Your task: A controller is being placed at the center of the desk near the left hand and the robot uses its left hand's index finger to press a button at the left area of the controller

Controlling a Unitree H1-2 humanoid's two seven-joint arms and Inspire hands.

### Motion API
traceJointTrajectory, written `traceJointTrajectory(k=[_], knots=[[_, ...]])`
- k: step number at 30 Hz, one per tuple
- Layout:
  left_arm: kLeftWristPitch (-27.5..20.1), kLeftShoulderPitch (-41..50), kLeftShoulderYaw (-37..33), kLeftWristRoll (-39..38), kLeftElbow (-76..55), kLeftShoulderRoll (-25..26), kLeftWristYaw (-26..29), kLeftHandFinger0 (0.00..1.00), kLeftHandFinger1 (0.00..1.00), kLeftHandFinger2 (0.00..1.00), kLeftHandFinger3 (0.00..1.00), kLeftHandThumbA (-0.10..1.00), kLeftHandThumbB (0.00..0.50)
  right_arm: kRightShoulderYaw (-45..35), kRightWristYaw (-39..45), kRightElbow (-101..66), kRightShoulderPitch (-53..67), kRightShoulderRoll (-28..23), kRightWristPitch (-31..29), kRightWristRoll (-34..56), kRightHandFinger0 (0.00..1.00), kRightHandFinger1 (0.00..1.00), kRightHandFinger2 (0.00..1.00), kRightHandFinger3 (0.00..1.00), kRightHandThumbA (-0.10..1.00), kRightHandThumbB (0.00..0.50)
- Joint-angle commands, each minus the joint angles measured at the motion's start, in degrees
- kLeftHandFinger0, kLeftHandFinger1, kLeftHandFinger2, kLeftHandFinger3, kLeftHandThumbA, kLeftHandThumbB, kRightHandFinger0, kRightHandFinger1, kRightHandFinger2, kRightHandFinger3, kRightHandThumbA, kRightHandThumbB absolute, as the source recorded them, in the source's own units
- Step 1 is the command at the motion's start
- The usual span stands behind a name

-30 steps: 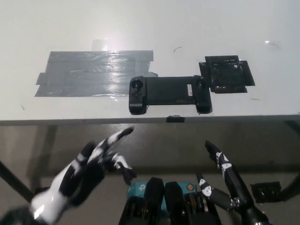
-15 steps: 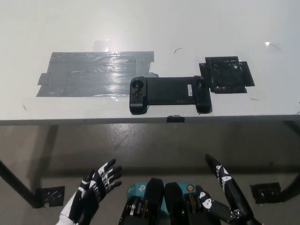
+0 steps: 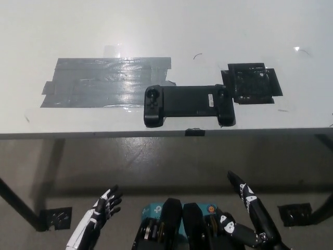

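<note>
Desk: wide white desk top (image 3: 166, 31) fills the upper half of the frame; its front edge crosses just above mid-height, grey floor below.
Tape: large patch of shiny grey tape (image 3: 99, 80) lies on the desk at upper left, its right end close to the controller.
Controller: long black game controller (image 3: 188, 104) with two grips lies flat near the desk's front edge, just right of frame centre; its left area carries a round stick or button (image 3: 152, 95).
Dark pad: small black square patch (image 3: 252, 82) sits on the desk just beside the controller's right end.
My right hand: black hand (image 3: 248, 208) at lower right, below the desk edge, fingers apart and holding nothing, resting.
My left hand: white hand (image 3: 99, 219) at lower left, low and well apart from the controller, fingers loosely spread, grasping nothing.
Progress: controller is in place; I judge the press is not being made now, since my left hand is below the desk.
</note>
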Motion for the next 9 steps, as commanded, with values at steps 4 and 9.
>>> traceJointTrajectory(k=[4, 9], knots=[[-13.22, -1.40, -0.93, 8.58, -0.75, 0.93, 6.54, 1.00, 1.00, 1.00, 1.00, 1.00, 0.284, 0.02, 0.99, -2.31, -2.01, 0.31, -3.67, 1.99, 1.00, 1.00, 1.00, 1.00, 0.62, 0.214], [-13.69, -1.98, -1.62, 7.31, -0.79, 1.88, 5.10, 1.00, 1.00, 1.00, 1.00, 1.00, 0.281, -0.04, 0.71, -1.92, -2.65, 0.34, -3.96, 1.59, 1.00, 1.00, 1.00, 1.00, 0.62, 0.221]])
